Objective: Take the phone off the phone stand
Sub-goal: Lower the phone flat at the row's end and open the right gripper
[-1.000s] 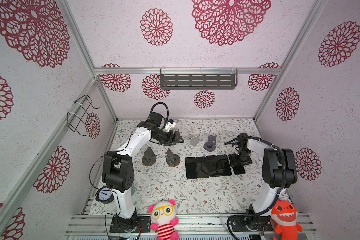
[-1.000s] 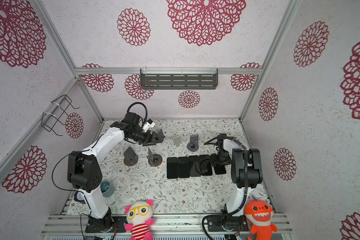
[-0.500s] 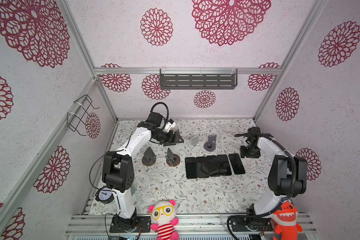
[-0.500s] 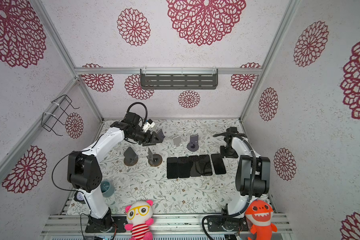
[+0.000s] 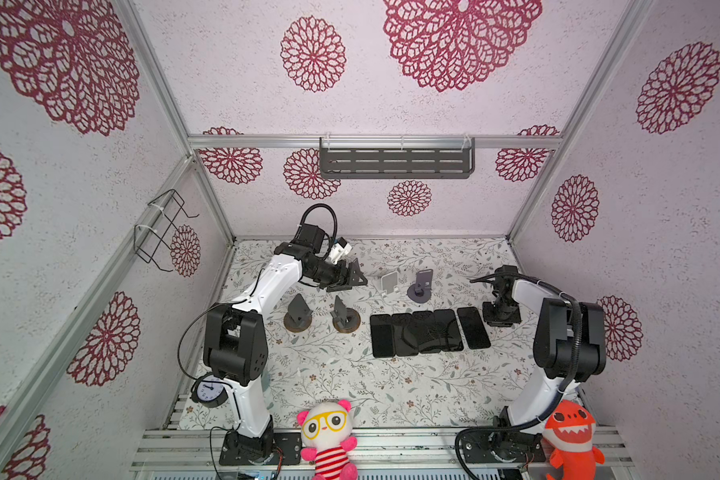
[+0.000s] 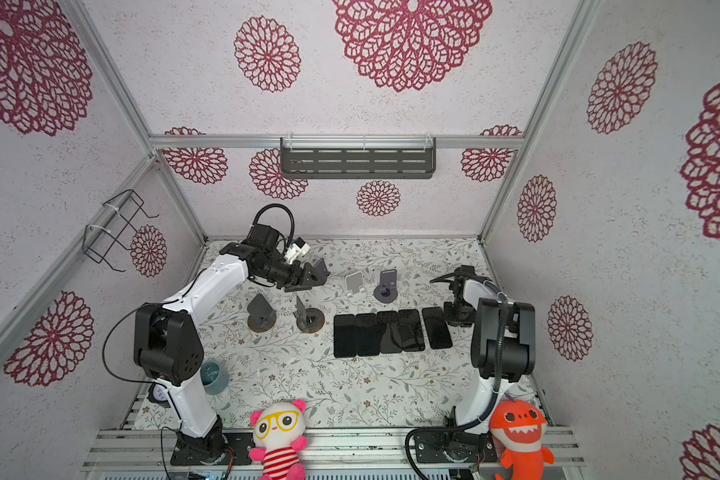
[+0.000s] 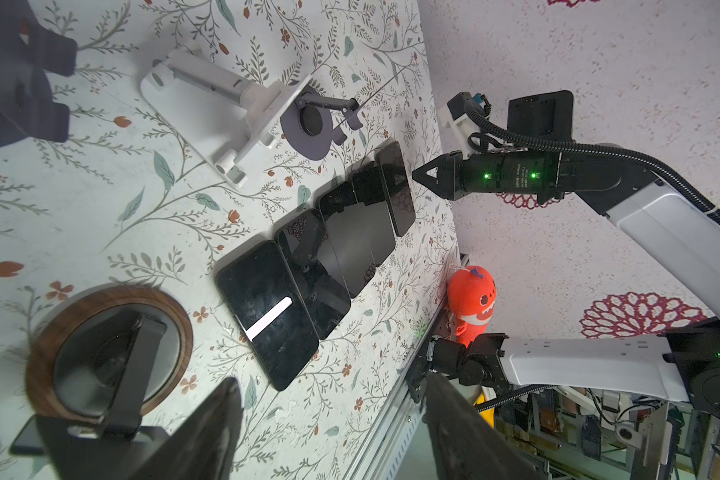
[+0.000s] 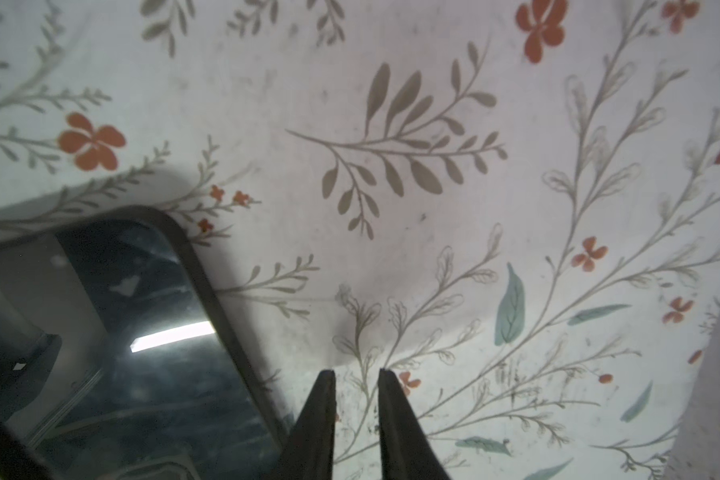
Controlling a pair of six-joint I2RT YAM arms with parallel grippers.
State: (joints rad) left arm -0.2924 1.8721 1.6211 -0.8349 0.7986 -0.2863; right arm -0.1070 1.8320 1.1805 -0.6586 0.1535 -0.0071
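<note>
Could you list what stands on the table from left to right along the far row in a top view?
Left gripper → white phone stand → purple phone stand → right gripper.

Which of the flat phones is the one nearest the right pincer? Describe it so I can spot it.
Find the row of five black phones lying mid-table in a top view. The last phone sits at the row's end toward the right pincer. Unlike the others, which overlap, it lies slightly apart.

Bright even light; glare streak on phone (image 8: 121, 332) glass; wrist views blurred near edges
</note>
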